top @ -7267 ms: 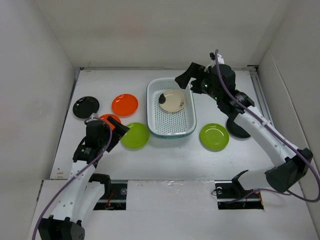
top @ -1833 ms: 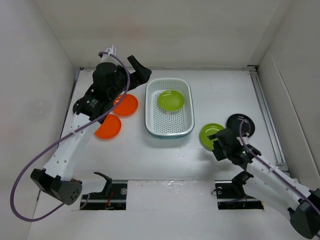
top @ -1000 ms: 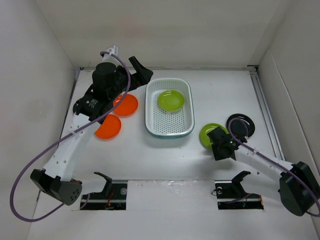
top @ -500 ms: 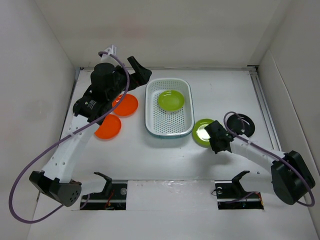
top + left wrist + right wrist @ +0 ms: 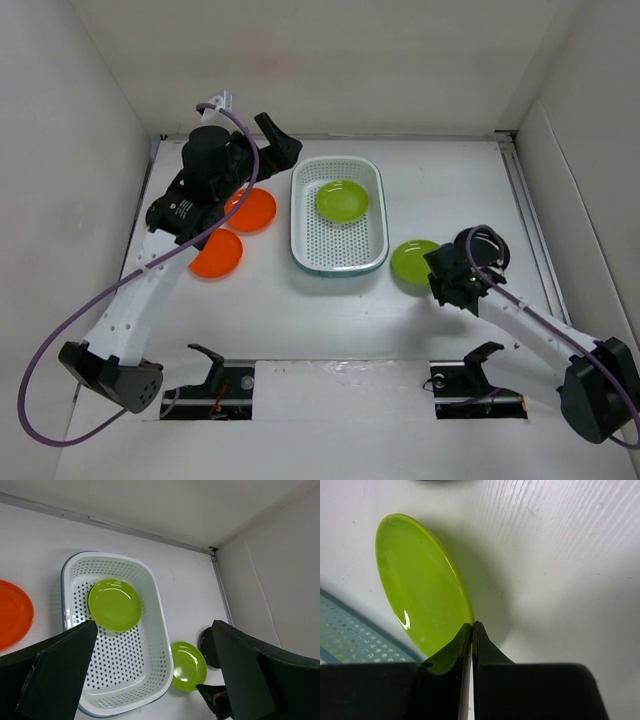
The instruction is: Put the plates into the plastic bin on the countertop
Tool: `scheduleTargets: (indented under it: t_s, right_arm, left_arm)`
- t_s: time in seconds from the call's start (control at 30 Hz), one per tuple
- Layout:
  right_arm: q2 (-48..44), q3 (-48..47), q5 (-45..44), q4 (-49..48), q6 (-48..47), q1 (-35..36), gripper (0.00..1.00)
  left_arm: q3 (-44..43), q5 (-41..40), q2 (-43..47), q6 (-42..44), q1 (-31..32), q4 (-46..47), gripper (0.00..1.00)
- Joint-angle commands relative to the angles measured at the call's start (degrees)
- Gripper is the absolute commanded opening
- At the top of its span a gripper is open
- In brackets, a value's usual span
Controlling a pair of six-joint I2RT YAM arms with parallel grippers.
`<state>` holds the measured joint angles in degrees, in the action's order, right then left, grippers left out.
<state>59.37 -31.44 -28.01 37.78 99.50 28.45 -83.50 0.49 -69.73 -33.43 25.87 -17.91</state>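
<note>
Your R gripper is clamped on a green plate at its rim, just right of the bin. L gripper hangs wide open near bin's far-left corner.

Fixed above and behind the arm bases, the top external camera looks down across the whole countertop to the white walls. The left wrist camera, held high, faces down between its own dark fingers at the plastic bin and the lime green plate beside it, both shared with the overhead view. The right wrist camera sits low and close on that same plate, a corner of the bin at lower left.
</note>
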Motion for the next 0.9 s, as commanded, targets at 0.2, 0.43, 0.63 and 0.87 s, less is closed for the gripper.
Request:
scheduleTargets:
  t_s: [0.2, 0.43, 0.63, 0.87]
  right_arm:
    - [-1.7, -12.5, -12.3, 6.6, -1.1, -0.3, 0.0]
    - [0.3, -21.1, -16.8, 2.1, -6.7, -1.4, 0.0]
    - [13.6, -27.4, -2.0, -29.1, -33.4, -0.8, 0.0]
    - [34.8, -44.9, 7.2, -27.9, -41.9, 0.6, 0.0]
  left_arm:
    - [-3.8, -5.1, -2.9, 0.8, 0.0, -1.6, 1.0]
    - [-5.9, -8.1, -5.3, -0.9, -2.8, -4.1, 1.0]
    - [-1.5, 3.4, -8.1, -1.6, -16.8, -1.4, 1.0]
    - [4.6, 5.1, -10.6, -3.1, -25.9, -2.0, 1.0]
